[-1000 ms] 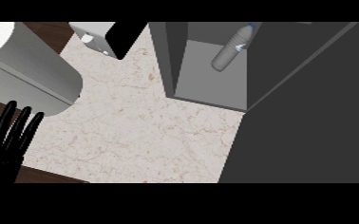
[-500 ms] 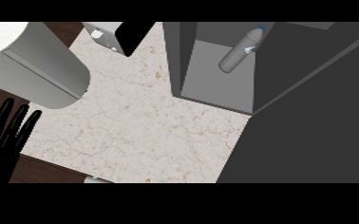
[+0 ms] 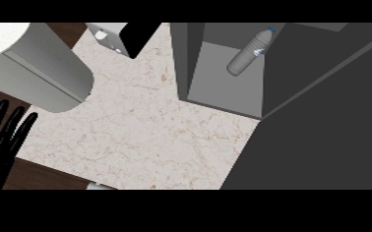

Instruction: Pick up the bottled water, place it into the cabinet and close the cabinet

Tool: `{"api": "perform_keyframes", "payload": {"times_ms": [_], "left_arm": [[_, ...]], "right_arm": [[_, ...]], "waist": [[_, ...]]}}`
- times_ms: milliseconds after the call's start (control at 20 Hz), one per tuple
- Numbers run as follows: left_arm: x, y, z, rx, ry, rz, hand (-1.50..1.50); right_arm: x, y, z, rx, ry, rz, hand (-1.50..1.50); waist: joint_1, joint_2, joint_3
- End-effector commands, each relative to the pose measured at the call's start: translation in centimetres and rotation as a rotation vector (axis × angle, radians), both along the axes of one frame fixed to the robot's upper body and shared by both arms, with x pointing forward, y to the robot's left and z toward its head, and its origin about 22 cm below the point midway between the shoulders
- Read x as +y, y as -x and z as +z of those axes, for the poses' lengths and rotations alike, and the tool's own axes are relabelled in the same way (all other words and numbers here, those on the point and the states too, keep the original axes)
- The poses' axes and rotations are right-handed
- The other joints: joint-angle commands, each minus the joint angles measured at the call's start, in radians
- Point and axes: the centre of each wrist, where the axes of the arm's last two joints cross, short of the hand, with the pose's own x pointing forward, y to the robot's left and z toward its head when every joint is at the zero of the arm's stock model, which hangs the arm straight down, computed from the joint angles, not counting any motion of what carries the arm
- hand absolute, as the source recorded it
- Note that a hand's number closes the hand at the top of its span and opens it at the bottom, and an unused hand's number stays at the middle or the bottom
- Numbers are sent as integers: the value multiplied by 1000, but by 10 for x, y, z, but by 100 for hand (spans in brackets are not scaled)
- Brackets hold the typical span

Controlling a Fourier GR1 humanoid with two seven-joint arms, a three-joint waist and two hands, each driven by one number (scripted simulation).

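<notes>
The bottled water (image 3: 248, 55), clear with a blue cap, stands inside the open grey cabinet (image 3: 218, 86) at the upper right, against its right wall. A large dark panel (image 3: 312, 128), seemingly the cabinet's door, fills the right side of the view and leaves the opening uncovered. My left hand (image 3: 13, 130) shows at the left edge with straight fingers pointing up, far from the cabinet and holding nothing. No right hand is visible.
A big light-grey rounded container (image 3: 44, 73) stands at the upper left. A small white and black appliance (image 3: 123, 37) sits at the top centre. The marbled counter (image 3: 145, 137) ends in a dark wooden edge (image 3: 44, 177) at the lower left.
The whole view has shifted: the cabinet and bottle sit lower and further right in the picture than before, the grey container slightly higher and further right. The dark panel covers about as much of the right side as before. My left hand has moved slightly left.
</notes>
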Motion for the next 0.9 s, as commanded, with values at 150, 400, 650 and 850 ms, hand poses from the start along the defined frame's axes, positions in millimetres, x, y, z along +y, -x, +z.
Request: {"api": "perform_keyframes", "payload": {"times_ms": [150, 400, 650, 850], "left_arm": [[5, -1, 3, -6, -7, -6, -150], [8, -4, 5, -16, -4, -3, -150], [4, -9, 11, -55, 7, -27, -150], [7, -8, 11, -51, 6, -30, -150]], "right_arm": [[15, 0, 5, 5, -30, 11, 150], [20, 3, -4, 96, -85, 43, 150], [20, 4, -9, 153, -122, 90, 150], [18, -2, -12, 157, -142, 19, 150]], "waist": [[2, 11, 0], [9, 31, 2], [36, 53, 4], [50, 54, 6]]}}
